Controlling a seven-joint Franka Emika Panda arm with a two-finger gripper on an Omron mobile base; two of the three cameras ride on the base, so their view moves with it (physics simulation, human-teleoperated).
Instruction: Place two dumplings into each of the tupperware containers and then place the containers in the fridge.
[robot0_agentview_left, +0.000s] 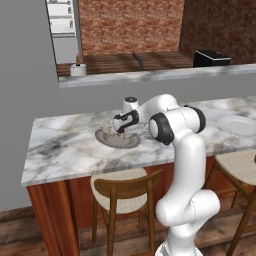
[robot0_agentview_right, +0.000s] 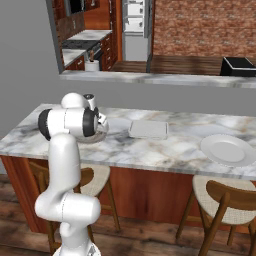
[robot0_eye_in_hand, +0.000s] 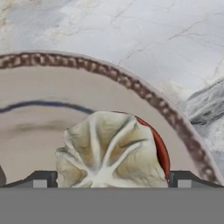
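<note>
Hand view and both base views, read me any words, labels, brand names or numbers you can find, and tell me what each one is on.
None: no readable text in any view.
The plate has a speckled brown rim, a dark line and a red patch, not lettering.
The dumpling, marble counter, tupperware container and fridge carry no labels.

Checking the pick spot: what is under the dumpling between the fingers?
The dumpling sits on the brown patterned plate. A red patch peeks out beside it; whatever lies directly beneath is covered.
</note>
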